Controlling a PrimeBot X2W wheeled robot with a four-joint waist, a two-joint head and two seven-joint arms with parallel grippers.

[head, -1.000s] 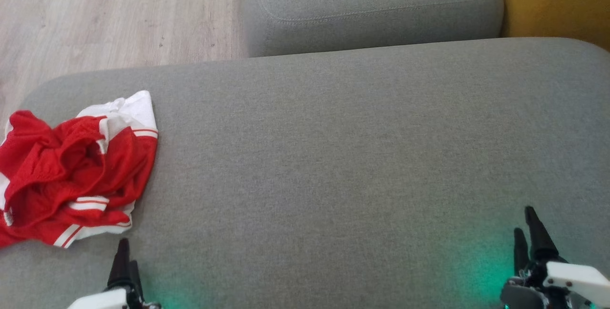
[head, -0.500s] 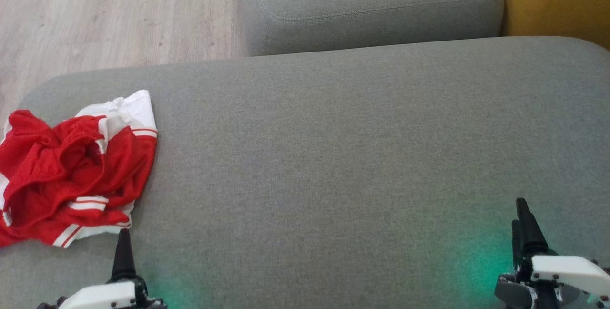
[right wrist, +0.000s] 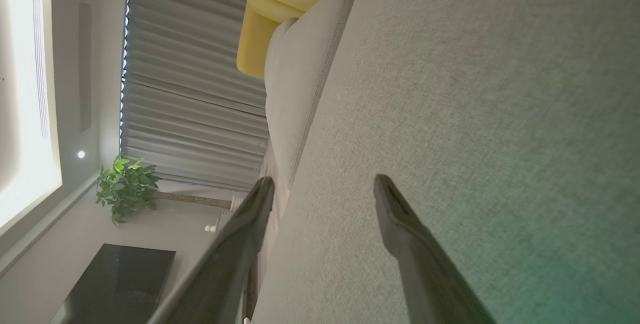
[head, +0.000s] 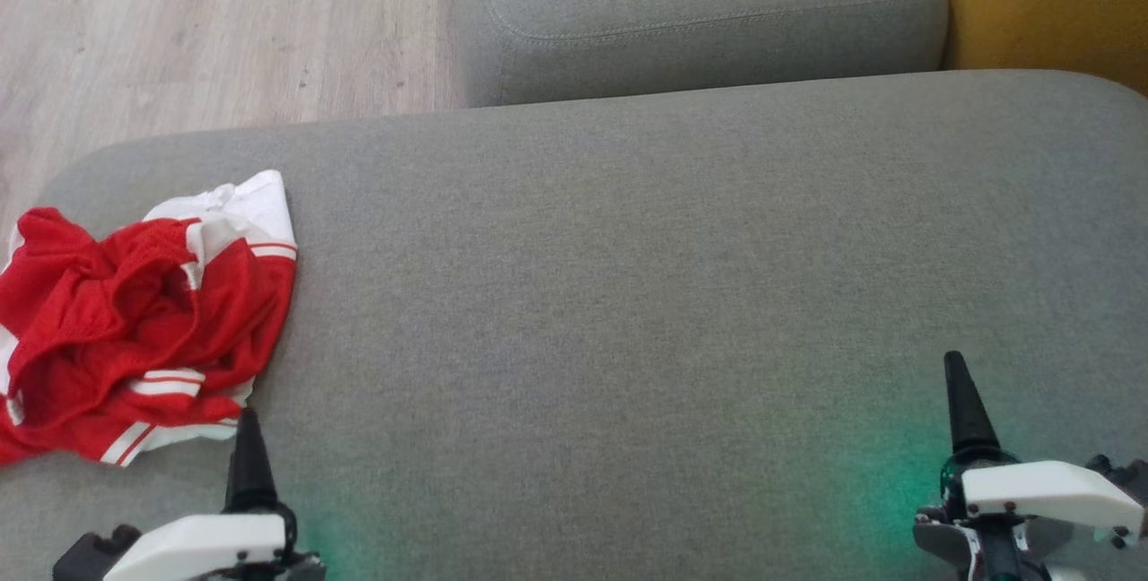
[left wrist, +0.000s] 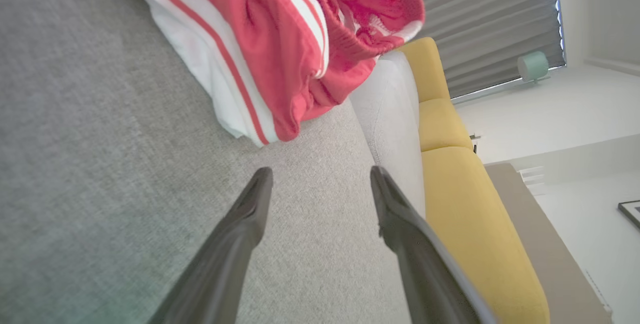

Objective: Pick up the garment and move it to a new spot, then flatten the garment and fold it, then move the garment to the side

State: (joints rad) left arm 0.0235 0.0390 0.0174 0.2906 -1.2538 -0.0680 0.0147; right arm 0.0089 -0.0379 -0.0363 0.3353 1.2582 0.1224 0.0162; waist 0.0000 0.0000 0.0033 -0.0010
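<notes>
Red garment [head: 134,321] crumpled; left gripper [left wrist: 321,171] seemingly apart.

Grey sofa [head: 682,294] on pale wood floor [head: 179,25], yellow cushion [head: 1040,7] behind.

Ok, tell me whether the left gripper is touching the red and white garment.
Apart. The left wrist view shows bare grey cushion between the open left gripper and the nearest white hem of the garment.
</notes>
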